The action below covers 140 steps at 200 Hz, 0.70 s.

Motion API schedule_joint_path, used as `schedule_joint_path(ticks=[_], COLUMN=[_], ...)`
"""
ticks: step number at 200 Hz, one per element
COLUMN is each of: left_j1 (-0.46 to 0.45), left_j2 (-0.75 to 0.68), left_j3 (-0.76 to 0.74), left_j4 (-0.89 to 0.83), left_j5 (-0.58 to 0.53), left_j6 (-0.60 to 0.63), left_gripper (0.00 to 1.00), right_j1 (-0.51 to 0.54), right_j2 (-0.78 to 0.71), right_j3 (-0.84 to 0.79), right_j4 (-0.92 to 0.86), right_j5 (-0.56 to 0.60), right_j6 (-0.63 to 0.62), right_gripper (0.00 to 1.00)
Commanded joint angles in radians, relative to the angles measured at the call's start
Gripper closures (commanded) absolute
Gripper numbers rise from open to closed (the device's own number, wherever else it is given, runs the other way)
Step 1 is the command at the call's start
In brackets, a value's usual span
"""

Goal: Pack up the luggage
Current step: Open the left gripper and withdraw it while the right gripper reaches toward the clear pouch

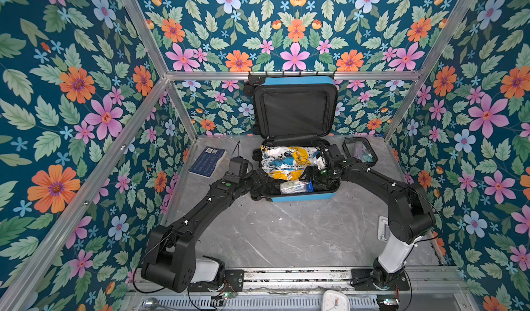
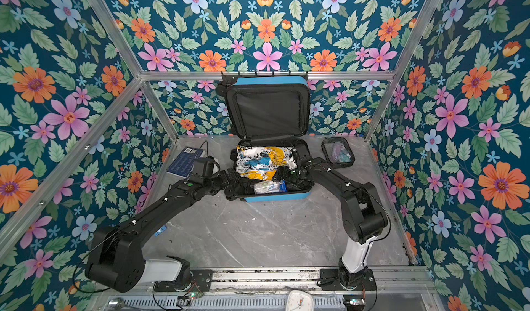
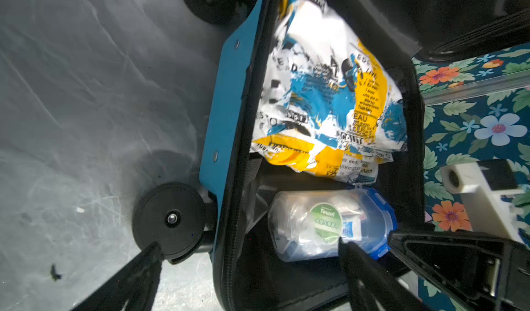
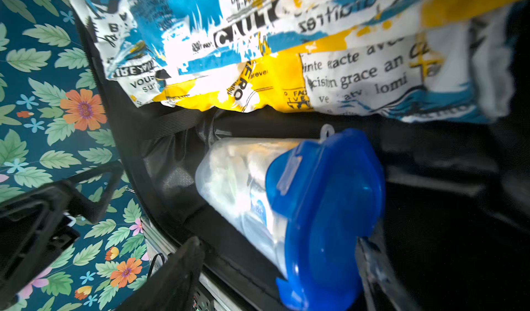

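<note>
Closest to the wrist lens, the left gripper (image 3: pixel 249 253) has its jaws released and spread wide. One jaw lies outside the luggage (image 1: pixel 302 198) beside a black wheel (image 3: pixel 169 217) and its partner is inside, over the clear container (image 3: pixel 321 226), so the blue side wall runs between them. The right gripper (image 4: pixel 276 255) comes in from the opposite side. Its jaws stand parted either side of that container's blue lid (image 4: pixel 329 209), with black lining showing between one jaw and the clear wall, so nothing is clamped. Beyond both sets of jaws a white, yellow and blue printed bag (image 1: pixel 289 160) fills the far part of the shell.

In both top views the luggage lies open at the back of the tabletop (image 1: pixel 286 238), its lid standing upright. From the near rail the left arm (image 1: pixel 200 206) and right arm (image 1: pixel 381 177) reach forward, elbows raised, forearms converging on the shell's near corners. Outside the left jaws lies a dark-blue book (image 1: pixel 208 162), and outside the right jaws a clear pouch (image 1: pixel 360 152).
</note>
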State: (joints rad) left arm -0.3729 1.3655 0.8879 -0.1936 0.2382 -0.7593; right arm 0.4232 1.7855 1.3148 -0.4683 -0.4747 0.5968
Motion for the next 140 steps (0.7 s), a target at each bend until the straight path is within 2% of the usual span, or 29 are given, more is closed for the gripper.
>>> schedule_joint_path(ticks=[1,36,86,140], left_j1=[0.002,0.000,0.000,0.003], left_j2=[0.016,0.045,0.029,-0.067], left_j3=[-0.020,-0.020,-0.010,0.074], left_j4=[0.110,0.160,0.146,0.008], left_j5=[0.067,0.106,0.100,-0.001], left_j6=[-0.025,-0.043,-0.031,0.062], left_gripper=[0.02,0.03,0.03,0.00], right_j1=[0.013,0.034,0.037,-0.005], right_j2=[0.012,0.037,0.055,-0.007], right_j3=[0.010,0.032,0.060,0.111], right_j4=[0.023,0.031,0.029,-0.094], right_j5=[-0.018,-0.033,-0.051,0.027], right_j6=[0.016,0.029,0.022,-0.061], right_gripper=[0.17,0.17,0.16,0.10])
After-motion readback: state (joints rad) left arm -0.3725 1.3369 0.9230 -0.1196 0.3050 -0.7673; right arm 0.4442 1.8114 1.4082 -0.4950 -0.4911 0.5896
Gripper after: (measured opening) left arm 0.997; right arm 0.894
